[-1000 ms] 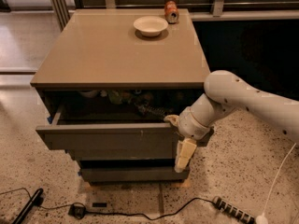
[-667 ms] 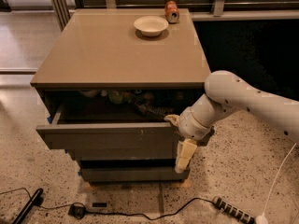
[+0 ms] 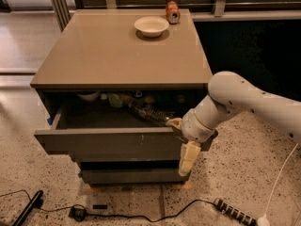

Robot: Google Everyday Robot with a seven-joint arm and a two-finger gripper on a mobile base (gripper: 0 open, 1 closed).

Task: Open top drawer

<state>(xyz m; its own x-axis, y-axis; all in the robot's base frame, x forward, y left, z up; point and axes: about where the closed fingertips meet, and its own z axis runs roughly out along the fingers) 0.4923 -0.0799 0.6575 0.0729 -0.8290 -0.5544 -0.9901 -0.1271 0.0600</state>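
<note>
1. We are looking at a tan flat-topped cabinet [image 3: 117, 55]. Its dark grey handleless top drawer [image 3: 108, 142] is standing pulled out, with the front sitting well forward of the tabletop's front edge.
2. The white robot arm [image 3: 244, 100] is reaching in from the right. Its cream-coloured gripper [image 3: 183, 142] is sitting at the right end of that drawer front, below the tabletop's front right corner. The jaws are fully parted and they are not holding anything.
3. Inside the open drawer a clear plastic bottle [image 3: 148, 113] is lying under the front edge. The other items behind it are too dim for us to name.
4. A shallow white round bowl [image 3: 151, 26] is sitting near the back edge, right of centre. An orange drink can [image 3: 172, 12] is sitting just beside it, toward the back right corner.
5. A thin black cable [image 3: 141, 216] is trailing across the floor in front of the cabinet.
</note>
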